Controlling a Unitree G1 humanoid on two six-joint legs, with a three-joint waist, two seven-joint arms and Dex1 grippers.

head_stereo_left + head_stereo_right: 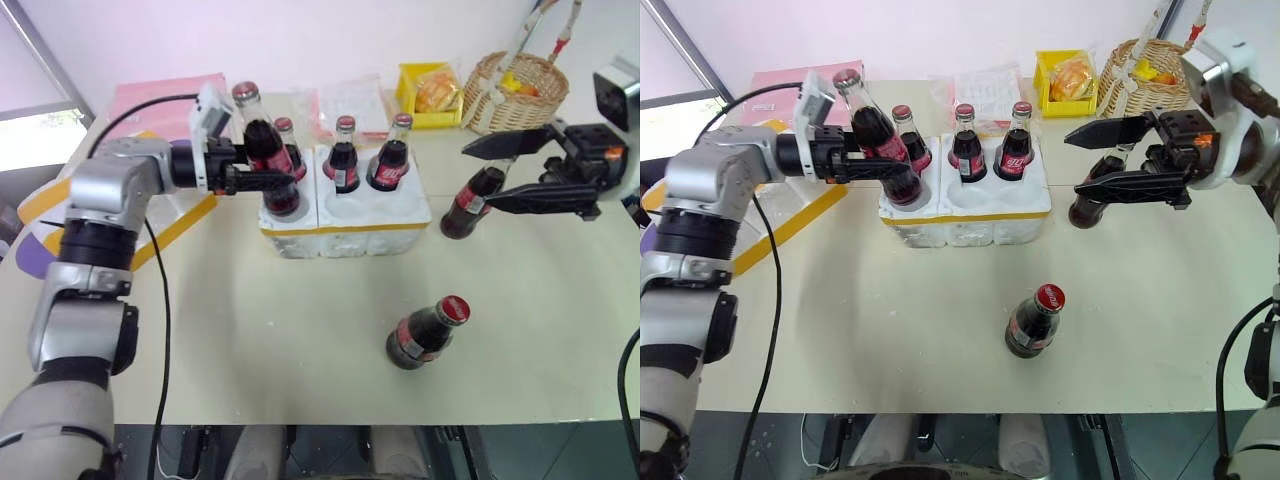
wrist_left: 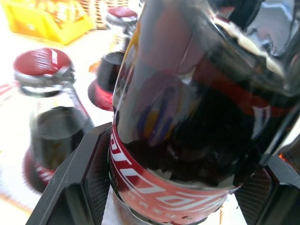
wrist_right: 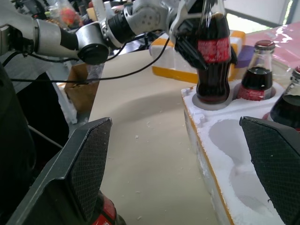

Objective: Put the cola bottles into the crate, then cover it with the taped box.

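Nearest my head camera, one cola bottle (image 1: 425, 333) stands upright on the bare table (image 1: 250, 340), well apart from the crate (image 1: 345, 215) and waiting its turn. My left pincer (image 1: 262, 180) is clamped around the red-labelled belly of another cola bottle (image 1: 262, 150), its two black fingers (image 2: 89, 183) pressed to either side of the glass. I hold it upright with its base at the crate's front left well, a grip low on the body that, by my judgement, lets it drop straight in. Three bottles (image 1: 343, 155) already stand in the back wells; the front middle and front right wells sit empty. My right pincer (image 1: 520, 170) hangs wide open and holds nothing, its fingers spread above and below the sixth bottle (image 1: 470, 200), which stands just beside the crate's right end, in position, I judge, for the next pick. At my left, under that arm, lies the taped box (image 1: 180, 215) with its yellow bands, the cover for when the wells are full. A wicker basket (image 1: 515, 90) and a yellow tray (image 1: 430, 95) sit at the table's far edge.
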